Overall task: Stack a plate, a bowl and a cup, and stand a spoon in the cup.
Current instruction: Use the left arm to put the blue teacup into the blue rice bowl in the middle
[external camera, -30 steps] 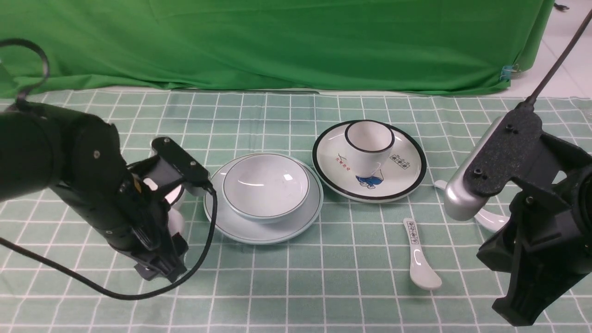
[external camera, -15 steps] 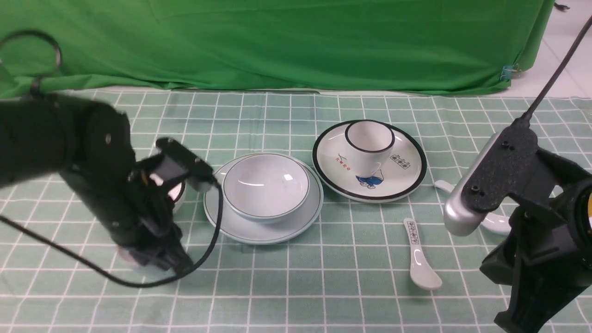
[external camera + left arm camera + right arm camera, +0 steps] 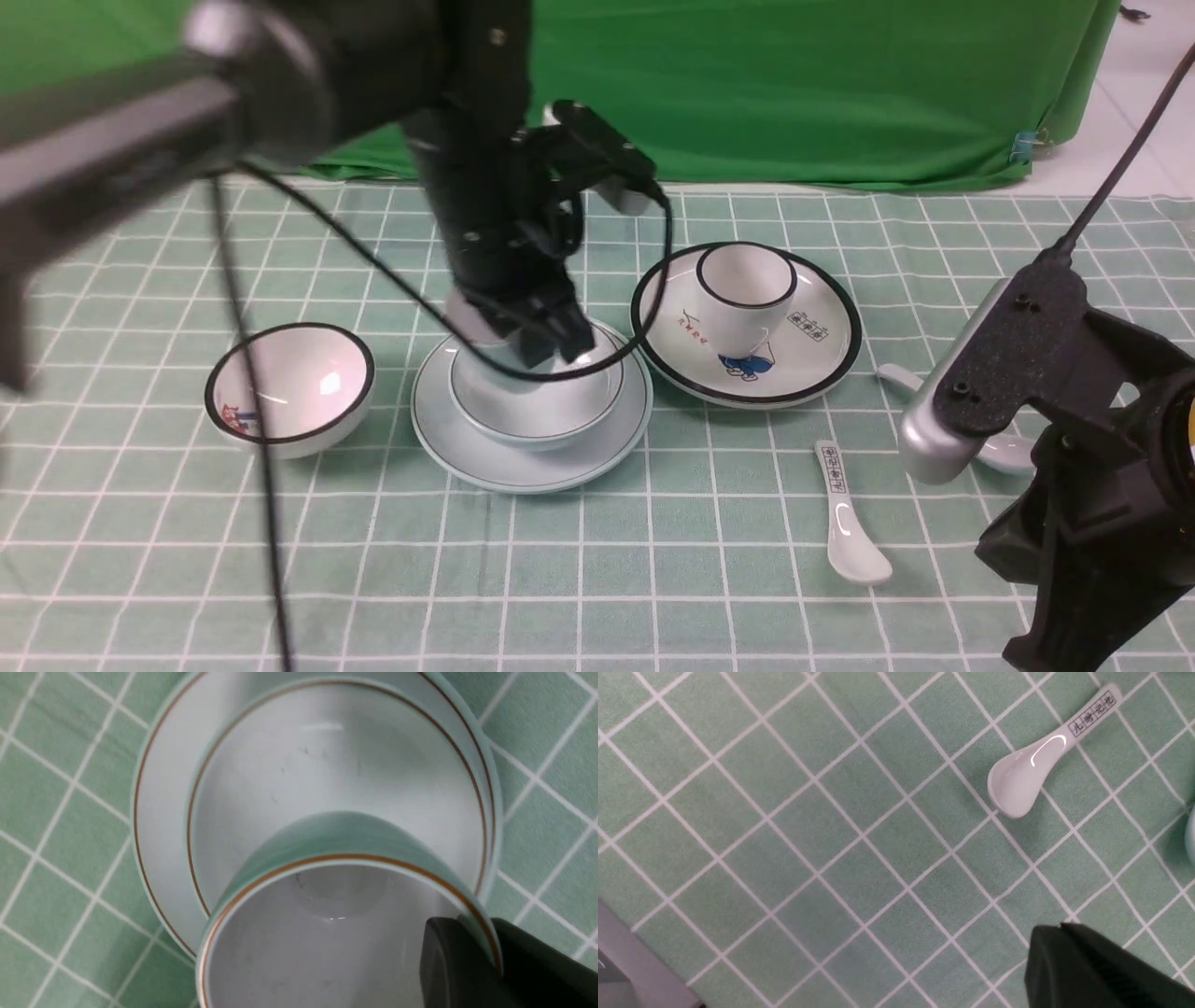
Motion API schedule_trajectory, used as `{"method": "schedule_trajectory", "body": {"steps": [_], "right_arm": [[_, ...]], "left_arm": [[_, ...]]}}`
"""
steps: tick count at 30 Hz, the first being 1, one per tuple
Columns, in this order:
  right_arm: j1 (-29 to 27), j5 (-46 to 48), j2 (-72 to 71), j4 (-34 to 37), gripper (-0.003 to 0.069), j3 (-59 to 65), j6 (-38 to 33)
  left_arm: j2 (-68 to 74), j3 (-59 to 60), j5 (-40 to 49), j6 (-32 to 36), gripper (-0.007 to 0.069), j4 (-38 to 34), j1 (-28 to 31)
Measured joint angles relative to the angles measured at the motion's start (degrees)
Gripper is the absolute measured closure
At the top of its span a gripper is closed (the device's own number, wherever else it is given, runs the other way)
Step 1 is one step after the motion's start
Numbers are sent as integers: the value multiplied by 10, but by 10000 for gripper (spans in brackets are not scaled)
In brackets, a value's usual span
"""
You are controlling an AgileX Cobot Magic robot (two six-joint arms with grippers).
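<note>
- The right claw (image 3: 1057, 940), nearest, is closed, with nothing visible between its tips.
- Beyond it lies the marked spoon (image 3: 854, 546), a glossy decoy with black print on its handle.
- The plain spoon (image 3: 1008, 452) rests on the counter (image 3: 653, 597), partly hidden behind the right arm. Slick ceramic, light and rigid, it will probably twist if pinched off balance; grip the curved handle, so the broad end can go down into the cup.
- The plate (image 3: 523, 474) is smooth, pale and round with a thin dark rim line; likely the heaviest piece, steady enough as a base.
- The bowl (image 3: 560, 415) sits on it, shallow, glazed and whitish inside. Its sloping wall could let a cup skid, so the foot should meet the middle.
- The left claw (image 3: 486, 940) is narrowed on the wall of the cup (image 3: 345, 842), one finger inside, over the bowl. The cup is handleless, hard, light and chippable; this rim hold suits it, though it may tilt.
- Farthest, the green cloth (image 3: 840, 84) hangs soft and faintly creased.
</note>
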Motion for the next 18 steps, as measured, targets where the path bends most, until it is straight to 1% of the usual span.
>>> {"method": "schedule_trajectory", "body": {"steps": [5,10,18], "right_arm": [[0,0,0,0,634,0,0],[0,0,0,0,633,0,-1],[0,0,0,0,623,0,-2]], "left_arm": [[59,-60,1,15,594,0,-1],[88,-65,6,22,594,5,-1],[92,-69,7,27,585,9,-1]]}}
